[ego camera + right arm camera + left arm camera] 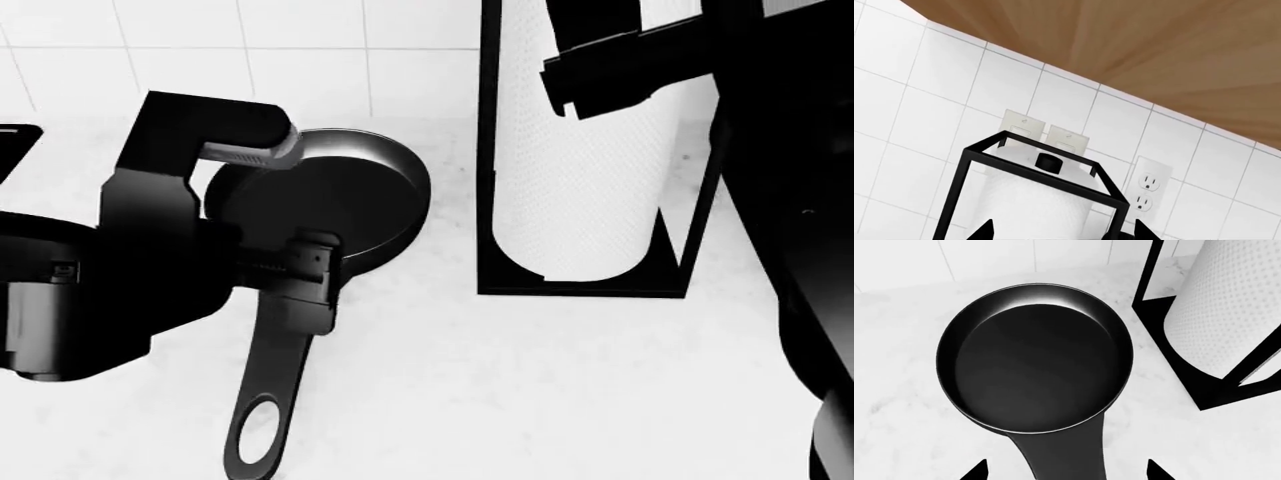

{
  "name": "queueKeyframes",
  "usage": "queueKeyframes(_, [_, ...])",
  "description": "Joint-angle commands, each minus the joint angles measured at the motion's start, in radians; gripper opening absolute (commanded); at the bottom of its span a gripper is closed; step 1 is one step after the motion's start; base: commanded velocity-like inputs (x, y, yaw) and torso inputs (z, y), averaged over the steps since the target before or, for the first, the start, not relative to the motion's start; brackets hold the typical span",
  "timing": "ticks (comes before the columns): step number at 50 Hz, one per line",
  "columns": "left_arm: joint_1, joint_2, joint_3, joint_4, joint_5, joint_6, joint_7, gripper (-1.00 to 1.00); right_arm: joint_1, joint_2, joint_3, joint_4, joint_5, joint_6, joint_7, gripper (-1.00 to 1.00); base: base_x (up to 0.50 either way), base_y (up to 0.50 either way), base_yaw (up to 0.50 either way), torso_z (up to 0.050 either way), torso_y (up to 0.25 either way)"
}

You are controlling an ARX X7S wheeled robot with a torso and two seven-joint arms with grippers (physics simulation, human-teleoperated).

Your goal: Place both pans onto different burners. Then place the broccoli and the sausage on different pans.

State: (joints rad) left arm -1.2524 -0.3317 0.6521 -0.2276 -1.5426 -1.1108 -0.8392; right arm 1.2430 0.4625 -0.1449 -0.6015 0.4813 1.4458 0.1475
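Down low, the left gripper [304, 290] hangs over the handle of a pan [327, 205] lying on the white marble counter [534, 390], its fingers spread to either side of the handle and not touching it. Beside the pan stands a paper towel roll [581, 150] in a black frame. High up, the right gripper [1057, 235] points at the tiled wall [914, 110], fingers parted, holding nothing.

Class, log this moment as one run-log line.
left gripper: open, straddling pan handle | right gripper: open, facing paper towel holder | pan: on counter
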Motion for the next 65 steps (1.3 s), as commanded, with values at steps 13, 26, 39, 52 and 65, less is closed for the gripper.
queueKeyframes(13, [0.058, 0.049, 0.042, -0.030, 0.119, 0.064, 0.099, 1.00, -0.028, -0.016, 0.035, -0.011, -0.002, 0.001, -0.019, 1.00, 0.00, 0.00, 0.00, 0.000, 0.000])
queueKeyframes(26, [0.081, 0.047, 0.081, -0.055, 0.179, 0.099, 0.142, 1.00, -0.042, -0.014, 0.038, -0.010, 0.004, -0.012, -0.014, 1.00, 0.00, 0.00, 0.00, 0.000, 0.000])
queueKeyframes(39, [0.088, 0.055, 0.090, -0.079, 0.184, 0.110, 0.160, 1.00, -0.045, -0.014, 0.040, -0.014, 0.014, -0.011, -0.009, 1.00, 0.00, 0.00, 0.00, 0.000, 0.000])
queueKeyframes(52, [0.113, 0.057, 0.096, -0.077, 0.185, 0.124, 0.159, 1.00, -0.056, -0.015, 0.050, -0.022, 0.023, -0.009, 0.001, 1.00, 0.00, 0.00, 0.00, 0.000, 0.000])
queueKeyframes(65, [0.137, 0.052, 0.113, -0.066, 0.205, 0.142, 0.163, -1.00, -0.058, -0.012, 0.049, -0.020, 0.030, -0.013, 0.005, 1.00, 0.00, 0.00, 0.00, 0.000, 0.000])
